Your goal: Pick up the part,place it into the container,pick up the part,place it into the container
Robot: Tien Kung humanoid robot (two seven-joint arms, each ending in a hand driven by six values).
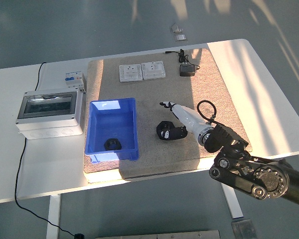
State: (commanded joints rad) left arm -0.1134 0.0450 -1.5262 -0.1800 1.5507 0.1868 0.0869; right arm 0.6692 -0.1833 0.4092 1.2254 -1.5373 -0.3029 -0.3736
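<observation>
The right hand (175, 122) reaches in from the lower right over the tan mat (209, 89) that covers the middle of the white table (269, 84). It hovers right of the blue container (113, 128); its white back faces up, its dark fingers (168, 131) are spread wide open, and they hold nothing. One black part (112, 144) lies on the floor of the container, toward its near end. At the far edge of the mat two white socket plates (142, 71) lie side by side, and just right of them sits a black adapter (187, 70) with its cable. Left of the mat, on the bare table, stands a grey distribution box (50, 112) with a clear lid, and a small breaker unit (74, 79) stands just beyond it.
</observation>
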